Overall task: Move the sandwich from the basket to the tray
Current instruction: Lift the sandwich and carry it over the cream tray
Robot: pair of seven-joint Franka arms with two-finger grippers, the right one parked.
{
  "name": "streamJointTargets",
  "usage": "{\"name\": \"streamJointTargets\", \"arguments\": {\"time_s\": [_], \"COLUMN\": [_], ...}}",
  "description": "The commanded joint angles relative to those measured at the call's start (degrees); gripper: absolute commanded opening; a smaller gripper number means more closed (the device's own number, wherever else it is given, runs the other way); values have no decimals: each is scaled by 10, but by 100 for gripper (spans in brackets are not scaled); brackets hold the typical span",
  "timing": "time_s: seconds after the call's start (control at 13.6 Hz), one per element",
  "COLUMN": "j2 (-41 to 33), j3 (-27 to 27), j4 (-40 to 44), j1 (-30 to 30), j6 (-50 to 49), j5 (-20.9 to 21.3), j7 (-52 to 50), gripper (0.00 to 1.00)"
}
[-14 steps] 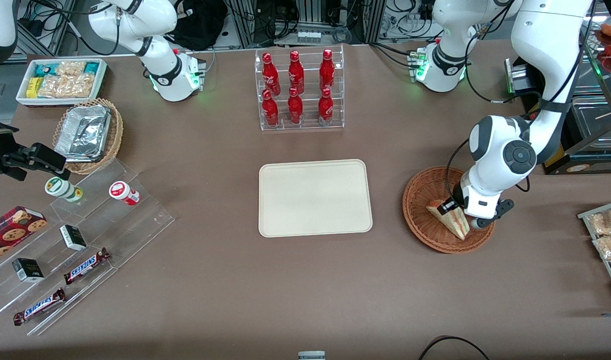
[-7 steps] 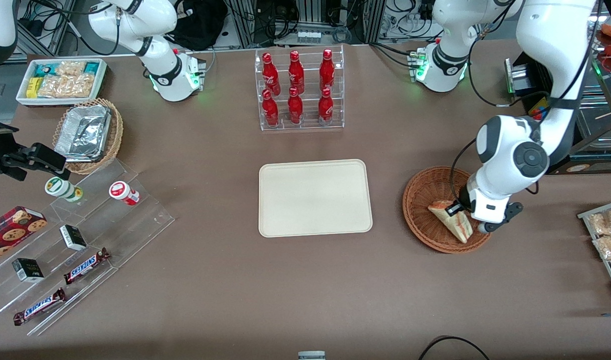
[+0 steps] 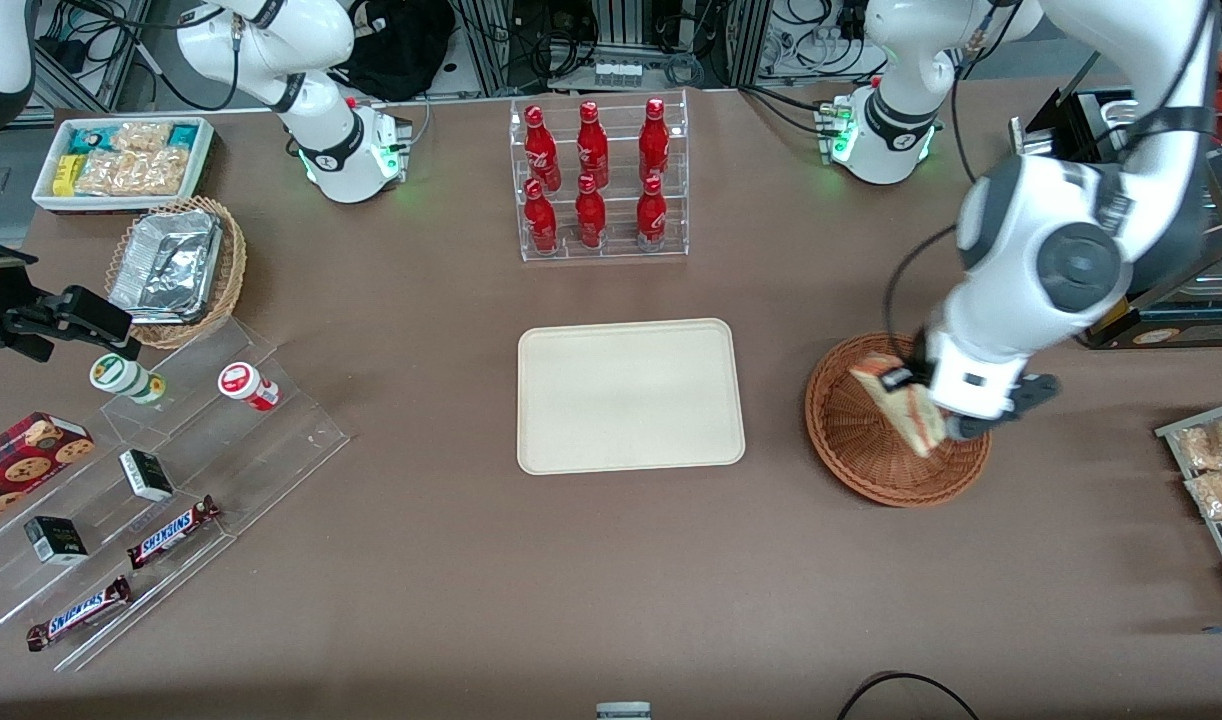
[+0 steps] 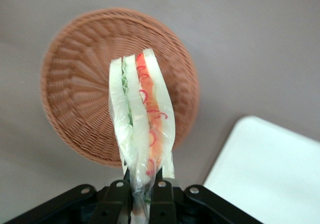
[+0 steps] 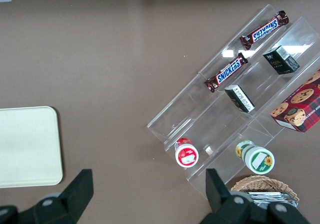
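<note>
My left gripper [image 3: 916, 392] [image 4: 142, 191] is shut on the sandwich [image 3: 899, 403] [image 4: 142, 119], a wrapped white-bread wedge with orange-red and green filling. It hangs lifted above the reddish-brown wicker basket [image 3: 861, 445] [image 4: 75, 83], which has nothing else in it. The black fingers [image 4: 116, 196] pinch the wedge's narrow end. The cream-white tray [image 3: 629, 395] [image 4: 272, 174] [image 5: 27, 146] lies flat at the table's middle, beside the basket toward the parked arm's end.
A clear rack of red bottles [image 3: 597, 178] stands farther from the front camera than the tray. A stepped acrylic stand with snack bars and cups [image 3: 161, 470], a tan basket with a foil container [image 3: 176, 268] and a white snack bin [image 3: 121, 160] are toward the parked arm's end. Packets [image 3: 1211, 465] lie at the working arm's end.
The gripper has risen from the basket floor with the sandwich held in it; the wedge now hangs above the basket, and the wrist looks larger and higher in the front view.
</note>
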Motion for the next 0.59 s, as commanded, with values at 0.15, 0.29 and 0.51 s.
{"name": "streamJointTargets", "arguments": {"time_s": [0.15,0.29,0.51], "j2": [53,94,164], "j3": [0,0,0], "j4": [41,77,110], "j1": [-113,-158,-207], "j6": [-2,19,91], "j5": [-2,-4,-3], "j7": [-8,-13,-51], "gripper": [9,9,10]}}
